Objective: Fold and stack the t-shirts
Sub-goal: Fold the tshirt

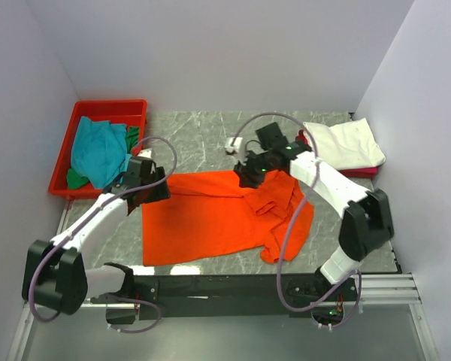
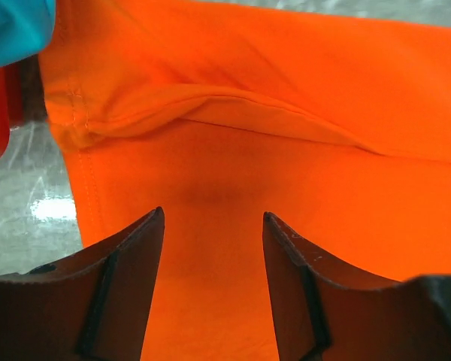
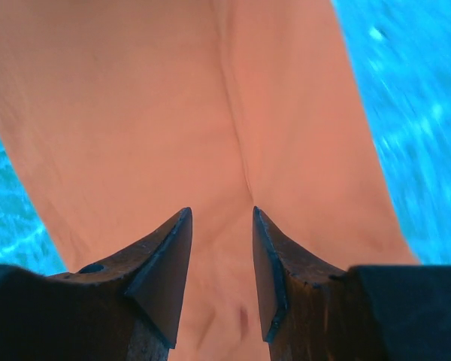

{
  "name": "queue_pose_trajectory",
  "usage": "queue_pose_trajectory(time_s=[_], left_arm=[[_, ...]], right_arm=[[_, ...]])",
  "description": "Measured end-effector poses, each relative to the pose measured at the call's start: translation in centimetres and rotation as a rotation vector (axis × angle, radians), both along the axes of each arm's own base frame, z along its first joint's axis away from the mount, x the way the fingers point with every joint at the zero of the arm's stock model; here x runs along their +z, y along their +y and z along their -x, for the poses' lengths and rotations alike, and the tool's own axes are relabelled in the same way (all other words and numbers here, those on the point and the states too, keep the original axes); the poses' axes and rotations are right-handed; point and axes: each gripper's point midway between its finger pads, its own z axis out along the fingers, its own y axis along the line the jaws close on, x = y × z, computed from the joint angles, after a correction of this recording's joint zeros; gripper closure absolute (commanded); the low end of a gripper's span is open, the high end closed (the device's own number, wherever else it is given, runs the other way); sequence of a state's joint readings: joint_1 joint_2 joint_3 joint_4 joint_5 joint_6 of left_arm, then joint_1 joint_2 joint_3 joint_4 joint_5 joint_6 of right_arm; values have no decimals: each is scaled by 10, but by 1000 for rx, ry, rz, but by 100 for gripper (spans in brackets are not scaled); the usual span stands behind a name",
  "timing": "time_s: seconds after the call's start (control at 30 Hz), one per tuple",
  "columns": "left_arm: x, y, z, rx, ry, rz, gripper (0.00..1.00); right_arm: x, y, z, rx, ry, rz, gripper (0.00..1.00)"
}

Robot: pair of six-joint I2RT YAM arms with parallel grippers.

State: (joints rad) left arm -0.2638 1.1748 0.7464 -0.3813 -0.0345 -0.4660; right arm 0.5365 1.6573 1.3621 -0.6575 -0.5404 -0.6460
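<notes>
A bright orange t-shirt lies spread on the marble table, its right side bunched into folds. My left gripper hovers over the shirt's upper left corner. In the left wrist view its jaws stand apart over the orange t-shirt, just below a raised fold. My right gripper is at the shirt's upper edge near the bunched part. Its jaws stand apart above a crease in the orange t-shirt, nothing pinched between them.
A red tray at the back left holds a teal t-shirt and a green one. A folded white t-shirt lies on a magenta-red one at the back right. White walls enclose the table.
</notes>
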Motion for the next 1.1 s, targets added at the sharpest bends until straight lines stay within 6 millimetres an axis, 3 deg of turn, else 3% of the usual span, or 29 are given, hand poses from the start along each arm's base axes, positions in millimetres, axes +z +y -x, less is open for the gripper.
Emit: queue_pose_trajectory(time_s=[0.17, 0.33, 0.53, 0.7, 0.8, 0.97, 1.1], left_arm=[[-4, 10, -9, 67, 36, -100, 42], [5, 17, -28, 84, 35, -175, 46], [15, 11, -71, 60, 36, -232, 62], [-9, 11, -91, 49, 103, -283, 74], [-30, 17, -87, 43, 170, -313, 76], [-45, 26, -71, 46, 231, -326, 80], [-64, 32, -37, 43, 311, -305, 79]], right_arm=[[19, -28, 13, -52, -28, -55, 55], [16, -29, 19, -45, 3, -83, 55], [15, -27, 22, -37, 20, -97, 56], [16, -31, 20, -45, 25, -108, 57], [17, -33, 18, -52, 30, -115, 57], [17, -38, 16, -63, 37, -123, 57], [18, -40, 15, -68, 43, -128, 57]])
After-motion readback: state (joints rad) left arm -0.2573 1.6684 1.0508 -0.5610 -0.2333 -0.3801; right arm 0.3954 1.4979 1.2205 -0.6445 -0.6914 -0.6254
